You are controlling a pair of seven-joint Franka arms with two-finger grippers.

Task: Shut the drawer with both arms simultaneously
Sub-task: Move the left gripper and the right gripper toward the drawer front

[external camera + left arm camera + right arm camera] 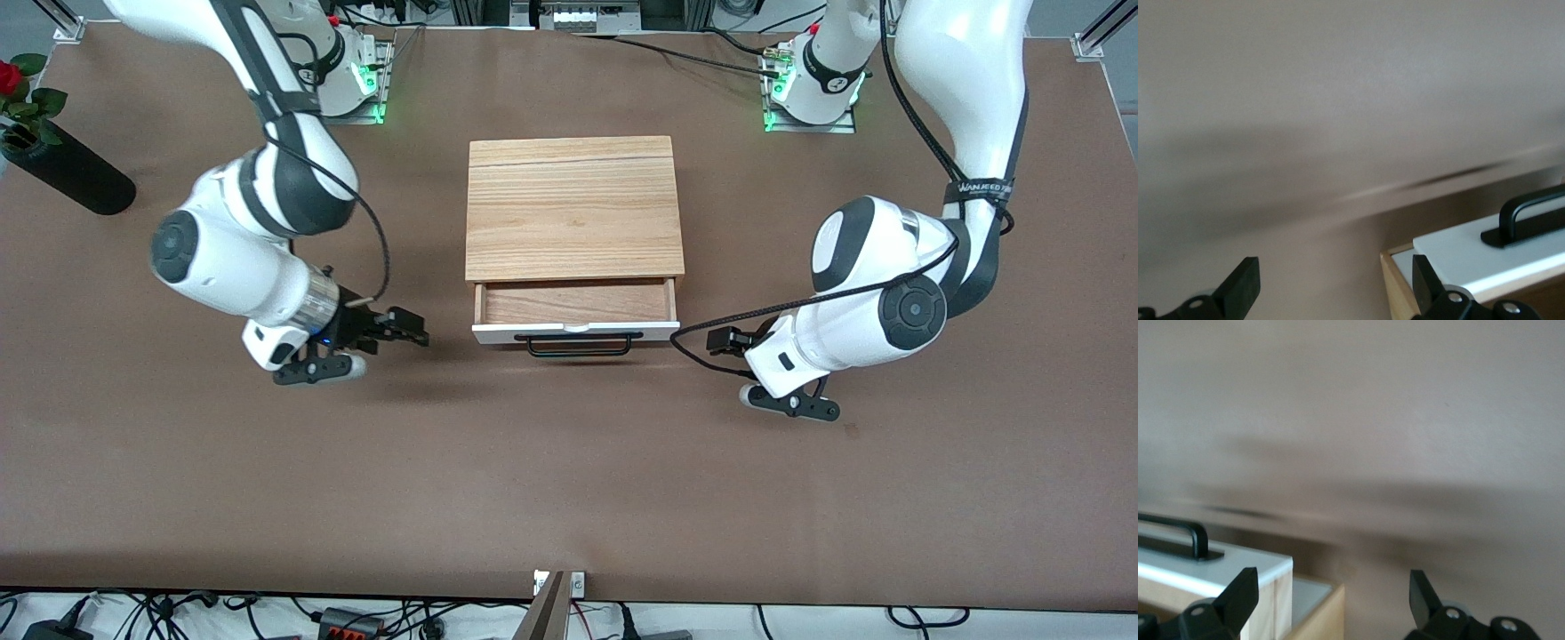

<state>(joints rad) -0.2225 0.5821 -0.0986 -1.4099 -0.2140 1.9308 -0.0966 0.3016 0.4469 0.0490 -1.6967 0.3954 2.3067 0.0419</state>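
Note:
The drawer (pixel 576 304) is pulled partly out of the light oak box (pixel 573 209), its white front panel and black bar handle (pixel 582 345) facing the front camera. My right gripper (pixel 414 332) is open and empty, raised beside the drawer's front corner toward the right arm's end. My left gripper (pixel 720 340) is open and empty, raised beside the other front corner. In the left wrist view the open gripper (pixel 1335 283) has the drawer's white panel (pixel 1471 250) by one finger. In the right wrist view the open gripper (pixel 1330 593) has the panel (pixel 1218 563) by one finger.
A black vase (pixel 67 171) with a red rose lies at the right arm's end of the table, farther from the front camera. A small fixture (pixel 556 600) sits at the table's front edge. Brown tabletop (pixel 569 480) surrounds the box.

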